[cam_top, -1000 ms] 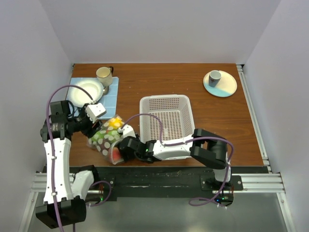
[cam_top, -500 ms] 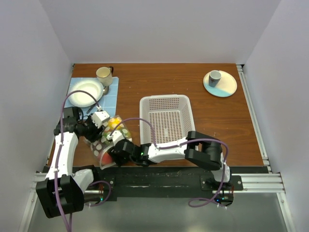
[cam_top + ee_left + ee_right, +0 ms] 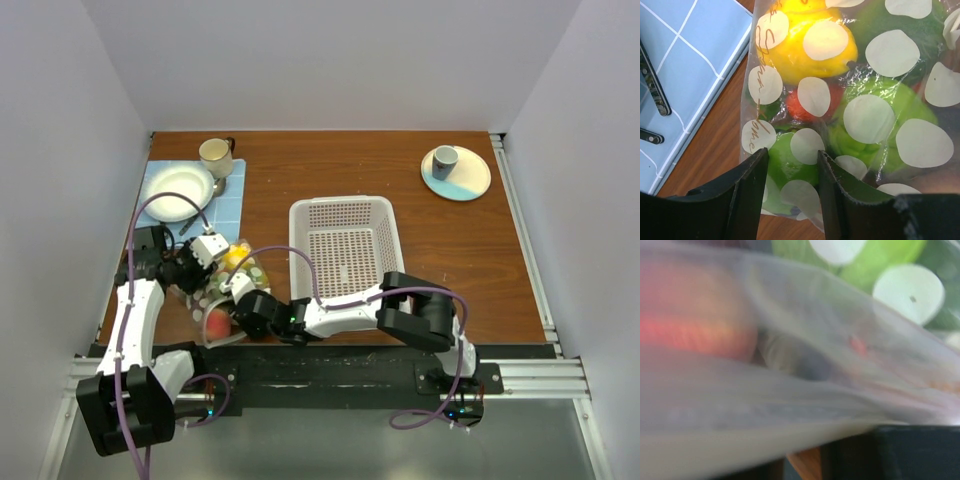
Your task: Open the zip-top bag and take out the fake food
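Observation:
The zip-top bag [image 3: 228, 288], clear with white dots, lies at the near left of the table between my two grippers. My left gripper [image 3: 203, 268] is part open around its far-left edge; in the left wrist view its fingers [image 3: 752, 185] stand apart on the bag [image 3: 880, 115] over a green fruit [image 3: 790, 160]. A yellow fruit [image 3: 805, 45] and a red piece [image 3: 805, 107] show inside. My right gripper [image 3: 240, 305] is shut on the bag's near edge. The right wrist view is filled by blurred bag film [image 3: 790, 405], with a red-pink fruit [image 3: 690, 315] behind it, also seen from above [image 3: 217, 323].
A white perforated basket [image 3: 340, 201] stands just right of the bag. A blue mat [image 3: 228, 205] with a white bowl [image 3: 175, 193] and a mug [image 3: 215, 155] lies at the far left. A plate [image 3: 470, 180] with a cup [image 3: 444, 160] sits far right.
My left arm has come down and back toward the near side, lowering the bag. My right gripper has followed the bag leftward. The red-pink fruit now shows at the bag's near end.

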You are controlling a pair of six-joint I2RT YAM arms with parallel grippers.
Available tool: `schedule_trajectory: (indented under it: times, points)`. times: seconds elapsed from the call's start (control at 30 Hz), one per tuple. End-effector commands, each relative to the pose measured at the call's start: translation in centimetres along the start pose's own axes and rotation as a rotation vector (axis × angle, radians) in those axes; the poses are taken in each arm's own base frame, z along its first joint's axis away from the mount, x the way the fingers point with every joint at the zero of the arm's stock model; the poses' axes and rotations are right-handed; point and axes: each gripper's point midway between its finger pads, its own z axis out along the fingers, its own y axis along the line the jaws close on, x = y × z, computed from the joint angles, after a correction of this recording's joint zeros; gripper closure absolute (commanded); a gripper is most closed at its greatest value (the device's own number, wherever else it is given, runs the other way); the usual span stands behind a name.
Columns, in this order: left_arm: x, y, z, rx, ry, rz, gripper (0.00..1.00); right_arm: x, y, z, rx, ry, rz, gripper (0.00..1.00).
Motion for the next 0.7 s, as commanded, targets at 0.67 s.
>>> schedule_trajectory:
  times: [0.67]
  points:
    - [1.5,1.1,0.6,-0.004,0.048,-0.062,0.56,-4.1,-12.4,-23.0,0.379,-0.162,0.082,0.92]
